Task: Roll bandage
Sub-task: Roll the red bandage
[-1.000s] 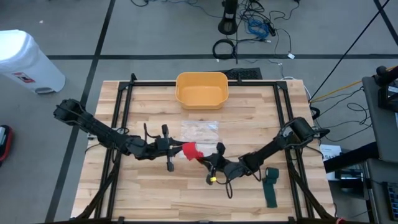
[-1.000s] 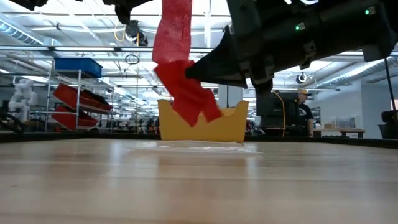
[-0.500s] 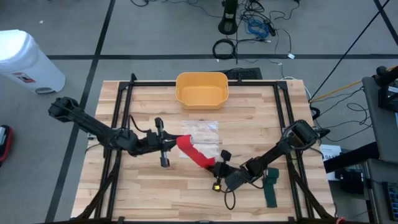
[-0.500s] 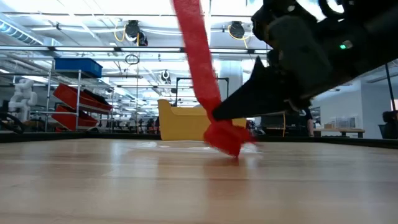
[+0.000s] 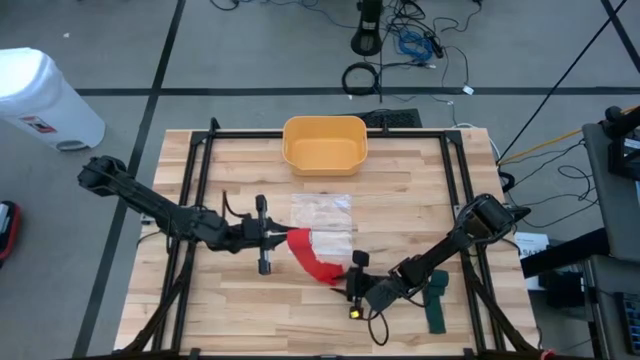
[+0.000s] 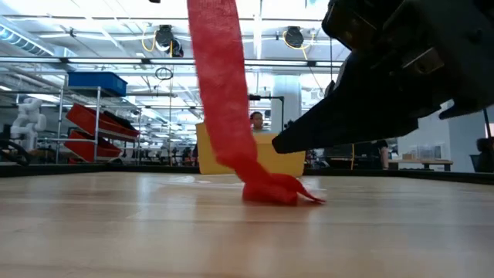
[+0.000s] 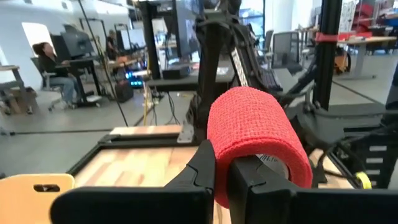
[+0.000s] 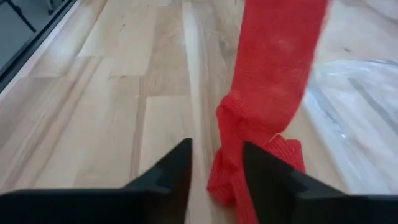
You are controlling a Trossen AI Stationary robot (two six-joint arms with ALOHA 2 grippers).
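Two arms meet near the middle of the wooden bench (image 5: 240, 300), joined by a red bandage (image 5: 318, 262). The left gripper (image 5: 272, 237) sits toward the centre of the bench, its fingers pressed together on the bandage's upper end; in the left wrist view the red cloth (image 7: 261, 134) wraps over the pinching fingers (image 7: 205, 171). From there the strip runs down toward the bench's front edge, and its crumpled lower end lies on the wood, as the low view shows (image 6: 270, 189). The right gripper (image 5: 356, 272) is at that lower end, nearer the front edge, with its fingers spread; in the right wrist view the two dark fingers (image 8: 171, 171) stand apart with the bunched cloth (image 8: 249, 162) lying against one of them, not clamped. A clear plastic wrapper (image 5: 325, 212) lies flat on the bench just behind the bandage. A yellow tub (image 5: 323, 145) stands at the middle of the back edge. A dark green strip (image 5: 436, 297) lies near the front right corner, beside the right arm.
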